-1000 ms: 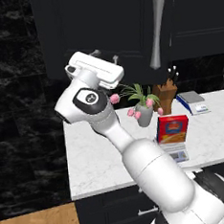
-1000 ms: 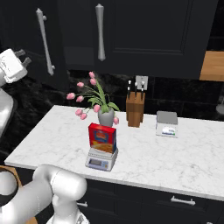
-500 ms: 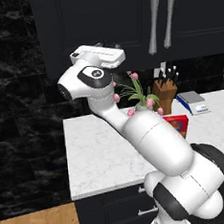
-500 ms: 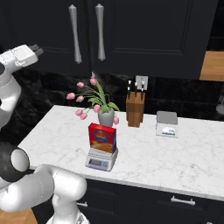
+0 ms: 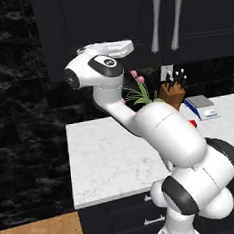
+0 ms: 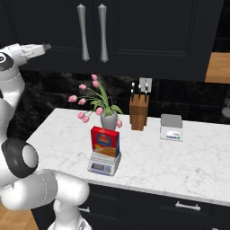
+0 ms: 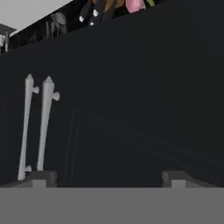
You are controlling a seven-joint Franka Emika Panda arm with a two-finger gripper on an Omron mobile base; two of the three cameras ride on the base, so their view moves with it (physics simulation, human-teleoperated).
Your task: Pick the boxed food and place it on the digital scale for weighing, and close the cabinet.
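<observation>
We see the boxed food (image 6: 105,141) standing on the digital scale (image 6: 104,163), at the desk's (image 6: 188,161) 7 o'clock; the cabinet (image 6: 148,36) looks closed. Our tool (image 7: 107,177), released, faces its door.

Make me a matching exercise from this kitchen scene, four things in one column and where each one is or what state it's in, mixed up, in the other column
Things:
1. boxed food
2. cabinet
3. knife block
4. tulip vase

Places or states:
A. doors shut, the two bar handles side by side
B. standing on the digital scale
C. on the counter right behind the boxed food
D. by the back wall, right of the flowers in the right base view

Pairs: 1-B, 2-A, 3-D, 4-C
</observation>
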